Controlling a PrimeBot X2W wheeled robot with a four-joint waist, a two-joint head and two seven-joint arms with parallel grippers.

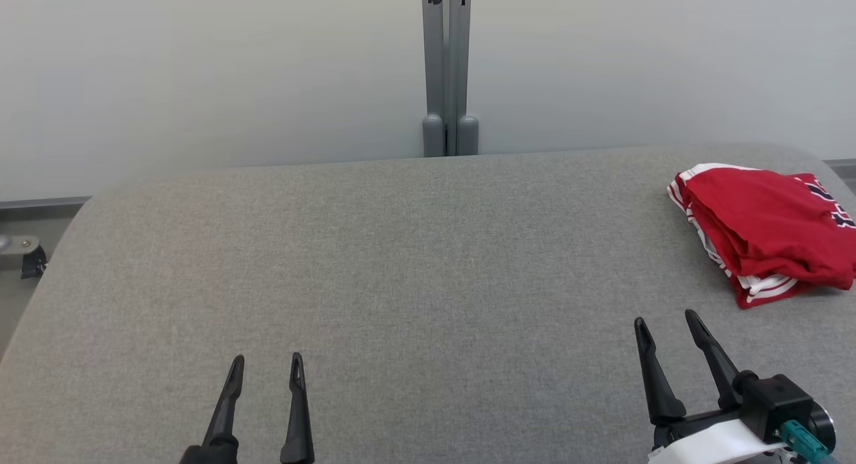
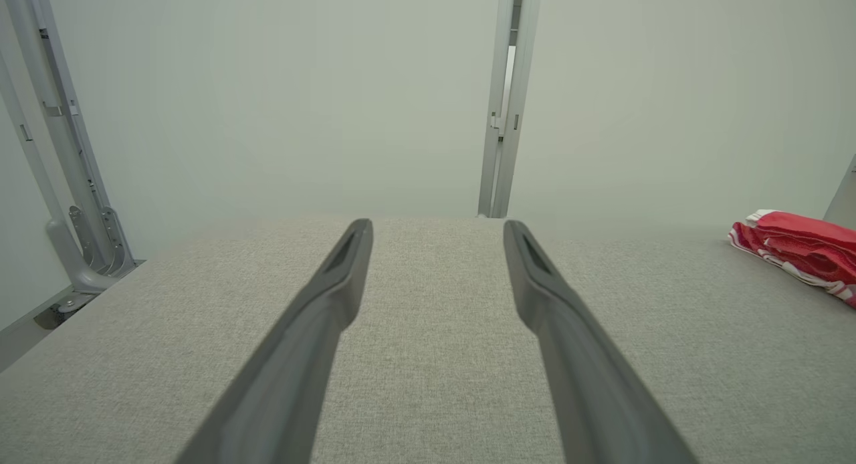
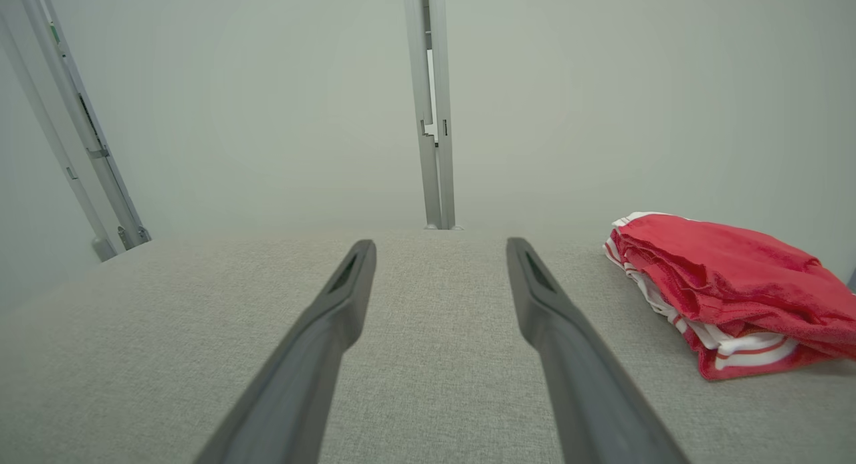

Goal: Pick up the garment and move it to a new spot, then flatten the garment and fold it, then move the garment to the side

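1. The red garment (image 1: 762, 230) lies as a loose, layered bundle at the far right of the grey counter (image 1: 401, 263), close to its right edge. If a claw pushes it outward instead of lifting it, I think it can slide over that edge.
2. The right claw (image 1: 665, 317) is spread and holds nothing. It hangs near the garment but apart from it, on the near side. If it closes on the upper layer alone, the bundle probably opens in the air and hangs unevenly, which makes the flattening harder.
3. The white striped hem at the near corner of the bundle is an easy place to pinch. It is thin, however, and it may slip out from between the long fingers.
4. The left claw (image 1: 267, 358) is also spread and empty, well apart from the garment, over the near left part of the counter. If it reaches across to help, it has to pass near the right arm, and the two arms may touch.
5. The counter surface looks like woven cloth. If the fingertips go down too low, they may catch this cover together with the garment.
6. I cannot tell from the bundle alone whether the folding is already done.
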